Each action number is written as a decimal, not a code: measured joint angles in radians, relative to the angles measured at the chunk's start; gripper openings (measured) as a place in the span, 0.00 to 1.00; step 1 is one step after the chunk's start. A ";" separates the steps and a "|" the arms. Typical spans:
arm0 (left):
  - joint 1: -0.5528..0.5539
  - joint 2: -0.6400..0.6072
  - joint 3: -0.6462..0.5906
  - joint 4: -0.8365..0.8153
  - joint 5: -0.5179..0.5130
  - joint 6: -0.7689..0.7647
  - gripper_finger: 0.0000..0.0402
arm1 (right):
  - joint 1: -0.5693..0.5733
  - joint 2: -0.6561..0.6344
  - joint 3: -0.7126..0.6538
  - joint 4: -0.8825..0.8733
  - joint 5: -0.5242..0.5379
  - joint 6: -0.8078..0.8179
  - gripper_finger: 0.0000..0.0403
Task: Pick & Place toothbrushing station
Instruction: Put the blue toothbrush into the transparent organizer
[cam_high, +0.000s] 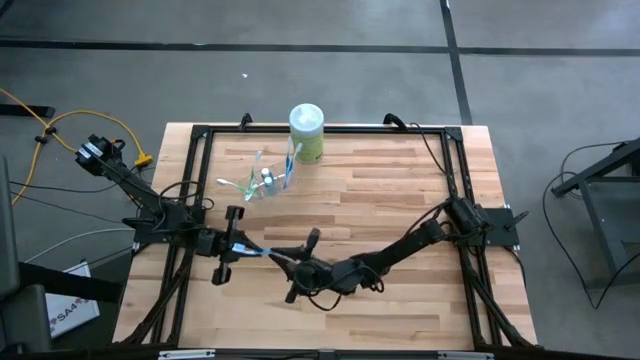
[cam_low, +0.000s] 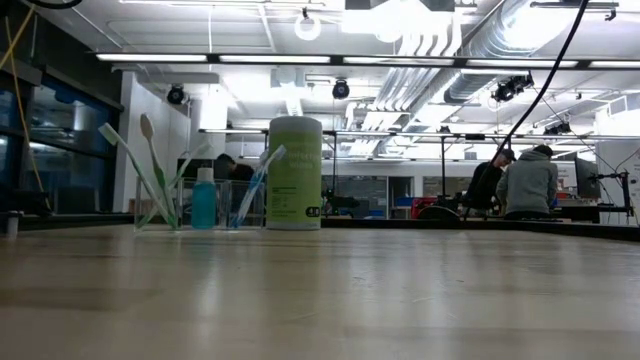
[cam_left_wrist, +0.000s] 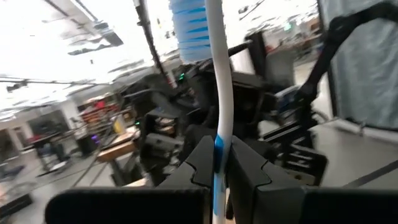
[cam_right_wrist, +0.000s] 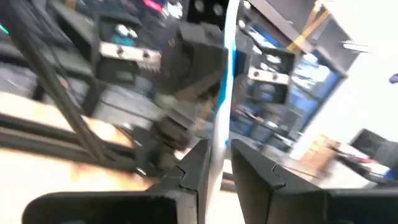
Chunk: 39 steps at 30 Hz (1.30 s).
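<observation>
High view: left gripper (cam_high: 240, 247) and right gripper (cam_high: 290, 262) meet nose to nose near table (cam_high: 400, 310) middle-front. A white/blue toothbrush (cam_high: 258, 250) spans between them, one end in each set of jaws. Clear cup (cam_high: 265, 181) w/ other toothbrushes (cam_high: 246, 184) sits well beyond both jaws, toward far edge, just beside green canister (cam_high: 306, 132).

Low view: no grippers seen. Cup (cam_low: 200, 205) holds fanned brushes (cam_low: 150, 170) plus a small blue bottle (cam_low: 204, 200); canister (cam_low: 295, 172) just beside. People (cam_low: 528, 182) seated at benches in bkgd.

Left wrist: jaws clenched on toothbrush (cam_left_wrist: 219, 93) handle; blue bristle head sticks out past fingertips (cam_left_wrist: 202, 165).

Right wrist: toothbrush (cam_right_wrist: 225, 99) shaft runs between fingers (cam_right_wrist: 196, 163); jaws close alongside it, but can't tell if clamped or slackened. Left gripper's body (cam_right_wrist: 199, 56) right ahead.
</observation>
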 joint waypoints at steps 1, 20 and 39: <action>0.006 0.000 0.000 -0.004 -0.011 0.009 0.03 | 0.006 0.000 0.000 -0.001 0.038 -0.027 0.15; 0.445 0.005 0.000 -0.139 -0.220 -0.236 0.03 | 0.156 0.000 0.000 0.127 0.586 -0.395 0.15; 0.885 0.307 0.000 -0.008 0.055 -0.359 0.03 | 0.161 0.000 0.000 0.126 0.603 -0.420 0.15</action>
